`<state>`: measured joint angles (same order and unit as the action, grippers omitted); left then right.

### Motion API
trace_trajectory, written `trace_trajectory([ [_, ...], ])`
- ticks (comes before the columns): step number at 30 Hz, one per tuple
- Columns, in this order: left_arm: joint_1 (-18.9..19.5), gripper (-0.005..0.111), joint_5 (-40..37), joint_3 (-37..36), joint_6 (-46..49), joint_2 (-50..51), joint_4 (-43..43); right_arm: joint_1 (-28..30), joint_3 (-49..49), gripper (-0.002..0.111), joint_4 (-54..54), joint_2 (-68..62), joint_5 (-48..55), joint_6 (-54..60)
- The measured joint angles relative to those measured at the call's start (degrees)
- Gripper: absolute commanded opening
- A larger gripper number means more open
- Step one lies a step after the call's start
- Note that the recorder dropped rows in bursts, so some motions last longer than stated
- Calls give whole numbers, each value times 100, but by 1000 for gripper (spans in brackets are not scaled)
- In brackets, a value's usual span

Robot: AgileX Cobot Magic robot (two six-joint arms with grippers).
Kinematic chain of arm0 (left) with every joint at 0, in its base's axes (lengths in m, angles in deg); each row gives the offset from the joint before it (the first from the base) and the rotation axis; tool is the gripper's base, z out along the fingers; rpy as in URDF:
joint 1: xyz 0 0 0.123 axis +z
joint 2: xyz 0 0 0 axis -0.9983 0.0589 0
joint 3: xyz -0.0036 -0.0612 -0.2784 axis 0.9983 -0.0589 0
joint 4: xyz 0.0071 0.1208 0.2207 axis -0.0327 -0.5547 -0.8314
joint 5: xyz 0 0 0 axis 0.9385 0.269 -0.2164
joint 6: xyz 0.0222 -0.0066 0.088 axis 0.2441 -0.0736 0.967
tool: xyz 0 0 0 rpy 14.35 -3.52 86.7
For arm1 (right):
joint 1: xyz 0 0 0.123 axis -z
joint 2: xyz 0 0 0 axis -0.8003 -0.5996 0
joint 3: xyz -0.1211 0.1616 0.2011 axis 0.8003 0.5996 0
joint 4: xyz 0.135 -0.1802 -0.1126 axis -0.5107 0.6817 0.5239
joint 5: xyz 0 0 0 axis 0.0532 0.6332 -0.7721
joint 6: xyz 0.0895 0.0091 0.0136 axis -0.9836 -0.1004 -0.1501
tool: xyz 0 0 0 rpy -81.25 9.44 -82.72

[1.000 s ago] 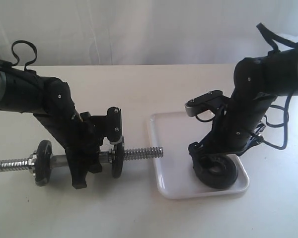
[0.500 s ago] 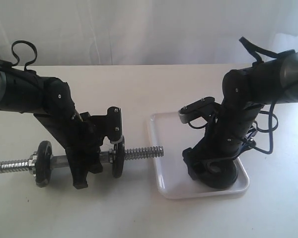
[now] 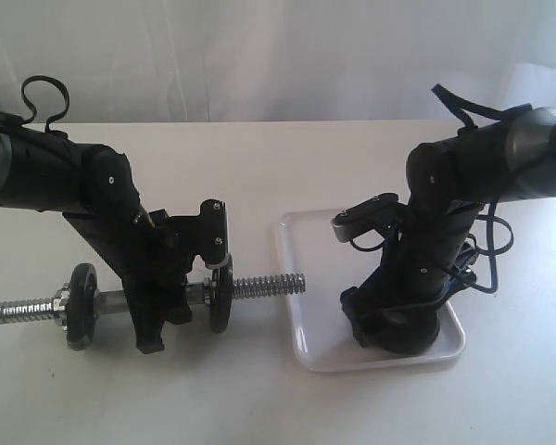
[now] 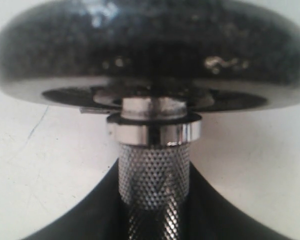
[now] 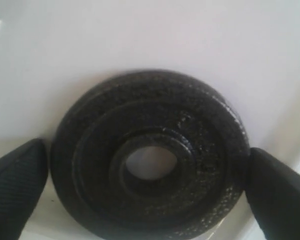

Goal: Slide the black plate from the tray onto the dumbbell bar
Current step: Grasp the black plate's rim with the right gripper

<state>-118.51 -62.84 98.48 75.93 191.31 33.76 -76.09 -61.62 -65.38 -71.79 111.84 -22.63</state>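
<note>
The black plate (image 5: 200,150) lies flat in the white tray (image 3: 301,250), mostly hidden under the right arm in the exterior view. My right gripper (image 5: 149,172) is lowered over it and open, one finger on each side of the plate's rim, very near or just touching it. The dumbbell bar (image 3: 264,286) lies on the table left of the tray, its threaded end pointing at the tray. My left gripper (image 3: 157,311) is shut on the bar's knurled middle (image 4: 152,175), between its two black discs (image 3: 81,304) (image 3: 220,304).
A chrome collar (image 4: 155,131) sits against the disc (image 4: 150,45) that fills the left wrist view. The bar's right thread tip (image 3: 301,283) reaches the tray's left rim. White table surface lies in front and behind.
The right arm has shifted left and lowered, so its gripper now straddles the black plate and covers it in the exterior view. The left arm and dumbbell have not moved.
</note>
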Motion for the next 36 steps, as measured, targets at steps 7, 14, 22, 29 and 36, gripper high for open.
trace_trajectory([
  [7, 0, 0, 0, 0, -3, 0, 0, 0, 0, 36, 36, 0, 0, 0],
  [14, 0, 0, 0, 0, -3, 0, 0, 0, 0, 0, 82, 0, -9, 345],
  [22, 0, 0, 0, 0, -3, 0, 32, 0, 0, 0, 211, 0, -112, 555],
  [29, 0, 0, 0, 0, -13, 0, 52, 0, 0, 0, 211, 0, -133, 559],
  [36, 0, 0, 0, 0, -13, 0, 66, 0, 0, 0, 222, 0, -133, 559],
])
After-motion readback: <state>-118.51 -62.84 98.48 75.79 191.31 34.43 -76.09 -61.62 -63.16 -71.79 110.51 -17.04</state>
